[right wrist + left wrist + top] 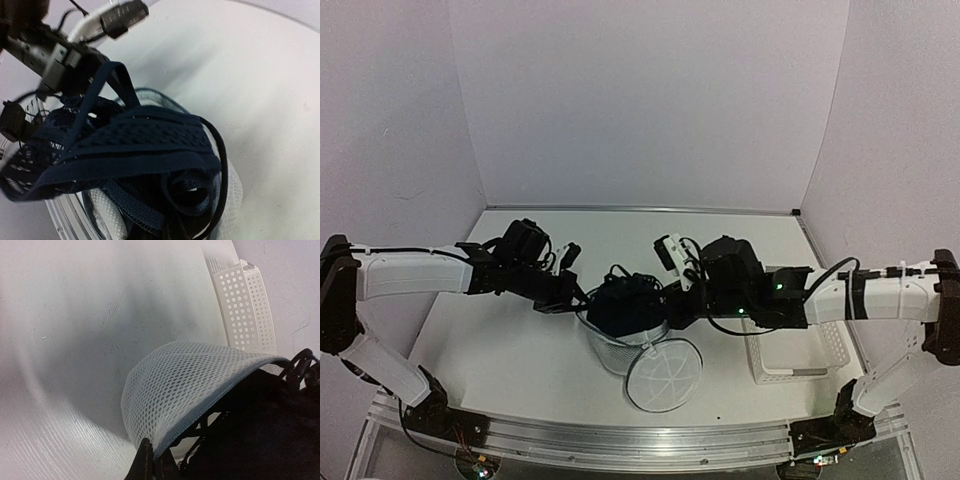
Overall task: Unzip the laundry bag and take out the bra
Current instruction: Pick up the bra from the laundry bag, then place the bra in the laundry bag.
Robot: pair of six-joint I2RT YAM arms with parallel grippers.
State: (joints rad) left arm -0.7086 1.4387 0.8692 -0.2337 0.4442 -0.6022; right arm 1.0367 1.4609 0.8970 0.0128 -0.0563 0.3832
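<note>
The white mesh laundry bag [608, 352] lies open at the table's middle, and its round star-seamed lid panel [665, 375] hangs open toward the front. The dark navy bra [625, 305] bulges up out of the bag's mouth. My left gripper [575, 295] is shut on the bag's seamed rim [185, 380], which is pinched between its fingertips [146, 460]. My right gripper [672, 305] is at the bra's right side and shut on it. In the right wrist view the bra's band and straps [145, 140] are lifted over the bag's mesh [232, 200] and hide my fingers.
A white perforated plastic basket [790, 355] stands at the right, beneath my right forearm; it also shows in the left wrist view [245, 310]. The left arm's wrist [60, 55] is close beside the bra. Walls enclose the table at the back and both sides.
</note>
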